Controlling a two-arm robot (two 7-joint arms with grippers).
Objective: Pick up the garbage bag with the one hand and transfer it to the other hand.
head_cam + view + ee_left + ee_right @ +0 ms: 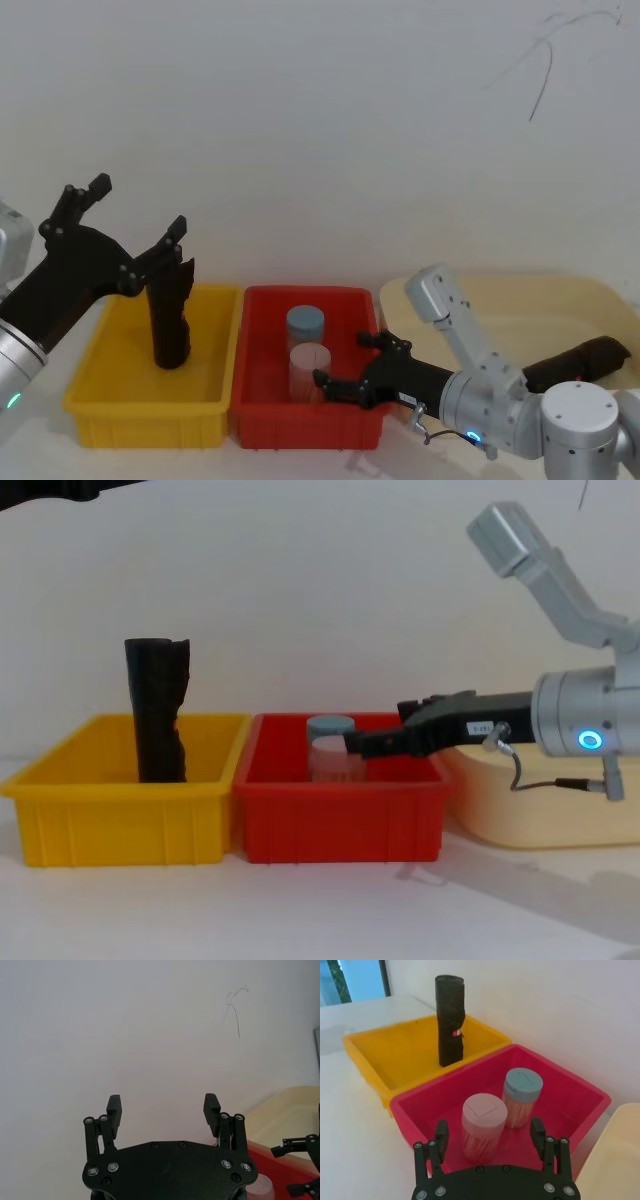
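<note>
The white surface [300, 910] carries three containers in a row: a cream tray [520, 300] on the robot's right, a red bin [300, 425] in the middle and a yellow bin [150, 425] on its left.

The left pincer [137, 207] hangs above the yellow bin, released, its jaws spread wide and aimed at the back wall rather than downward. It would probably have to tip down before it could close on anything.

The right pincer [489, 1132] reaches low over the red bin's right rim, also released and empty, likely placed to grasp the pink-lidded jar.

The garbage bag [450, 1020] stands upright in the yellow bin, ungrasped, so the pick-up is not yet done.

A slimmer black roll [580, 362] lies in the cream tray.

A pink-lidded toothpick jar [484, 1112] and a blue-lidded one [522, 1080] stand touching in the red bin, just before the right pincer and between it and the bag.
</note>
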